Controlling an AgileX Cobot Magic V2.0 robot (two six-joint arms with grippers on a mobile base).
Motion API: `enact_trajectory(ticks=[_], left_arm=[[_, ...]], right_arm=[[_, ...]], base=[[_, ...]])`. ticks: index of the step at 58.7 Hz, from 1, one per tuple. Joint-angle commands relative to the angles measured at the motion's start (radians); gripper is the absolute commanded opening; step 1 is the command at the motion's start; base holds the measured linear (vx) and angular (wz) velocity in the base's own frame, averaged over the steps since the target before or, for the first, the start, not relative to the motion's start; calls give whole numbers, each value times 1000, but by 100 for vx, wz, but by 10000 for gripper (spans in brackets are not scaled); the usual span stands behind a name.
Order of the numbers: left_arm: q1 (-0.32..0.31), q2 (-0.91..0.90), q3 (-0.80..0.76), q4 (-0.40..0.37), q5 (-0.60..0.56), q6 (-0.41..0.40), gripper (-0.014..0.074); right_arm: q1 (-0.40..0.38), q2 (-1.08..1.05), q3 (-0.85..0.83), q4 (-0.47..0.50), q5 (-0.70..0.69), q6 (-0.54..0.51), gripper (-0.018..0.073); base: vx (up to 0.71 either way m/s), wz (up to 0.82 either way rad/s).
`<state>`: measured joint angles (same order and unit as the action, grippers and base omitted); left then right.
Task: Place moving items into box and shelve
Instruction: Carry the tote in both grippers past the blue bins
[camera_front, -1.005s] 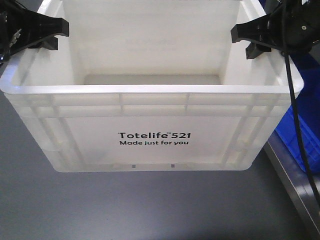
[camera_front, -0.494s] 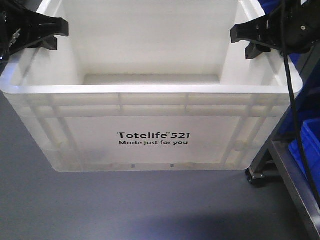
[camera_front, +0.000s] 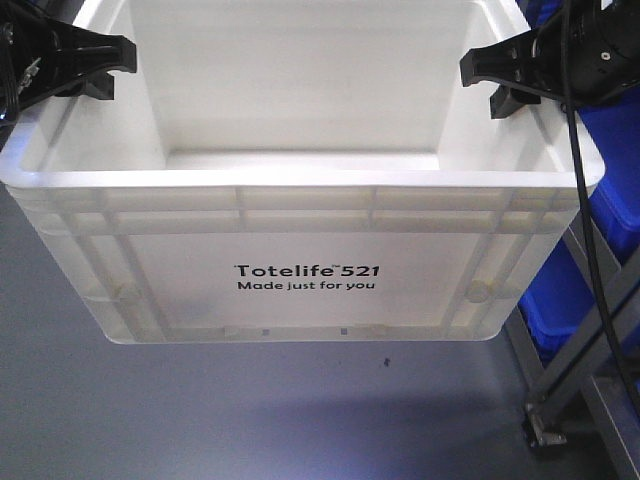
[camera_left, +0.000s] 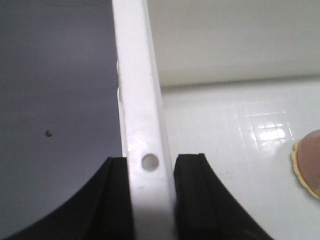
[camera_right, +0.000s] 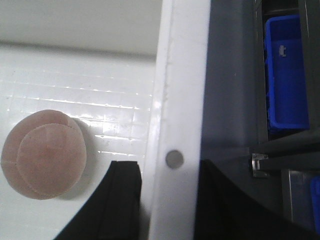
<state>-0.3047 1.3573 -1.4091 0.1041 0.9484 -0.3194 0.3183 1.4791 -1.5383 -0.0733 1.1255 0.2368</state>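
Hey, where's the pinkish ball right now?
In the right wrist view, the pinkish ball sits inside the white crate, lower left, near the wall the right gripper clamps.

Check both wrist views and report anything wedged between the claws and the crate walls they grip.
Nothing visible. The left claw straddles one side wall of the crate, pressed directly against the plastic, and the right claw does the same on the opposite wall. The pinkish ball lies on the crate floor, apart from that claw.

The large white rectangular plastic crate (camera_front: 180, 290) carries black print on its front wall and a faint square grid inside. The round pinkish-tan ball (camera_right: 44, 154) shows a curved seam; the plastic bins (camera_front: 620, 200) are blue, the floor (camera_front: 250, 420) grey.
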Motion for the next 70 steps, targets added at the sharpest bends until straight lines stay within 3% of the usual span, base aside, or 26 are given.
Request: enact_trajectory(ticks=[1,38,70], left_arm=[[5,-48,-38,50,-118,4,2],[5,-48,-38,50,-118,4,2],[5,-48,-38,50,-118,4,2]], right_arm=[[-9,-56,-42,-53,-83,-14,-5],[-9,-56,-42,-53,-83,-14,-5],[-9,-56,-42,-53,-83,-14,-5]], base=[[42,-2],[41,-3],[35,22]])
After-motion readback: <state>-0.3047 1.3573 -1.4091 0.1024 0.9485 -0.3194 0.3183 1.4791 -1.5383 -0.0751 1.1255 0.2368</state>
